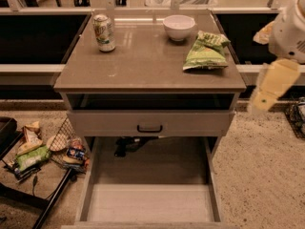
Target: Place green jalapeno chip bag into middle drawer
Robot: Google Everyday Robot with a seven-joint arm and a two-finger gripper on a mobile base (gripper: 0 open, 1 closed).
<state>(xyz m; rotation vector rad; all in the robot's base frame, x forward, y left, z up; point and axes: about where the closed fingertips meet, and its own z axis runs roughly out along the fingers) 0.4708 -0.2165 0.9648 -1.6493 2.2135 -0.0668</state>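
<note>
The green jalapeno chip bag (206,52) lies on the right side of the cabinet top (143,66), just in front of and to the right of a white bowl (178,26). The middle drawer (150,202) is pulled out at the bottom of the view, with a pale wood-grain floor and nothing in it. My gripper (268,88) shows as a pale yellow blurred piece under the white arm (289,28) at the right edge. It hangs beside the cabinet's right front corner, right of and below the bag, and is not touching it.
A drink can (104,32) stands at the back left of the top. A shut grey drawer front with a black handle (149,127) sits above the open drawer. Snack wrappers and a wire basket (57,147) lie on the floor at the left.
</note>
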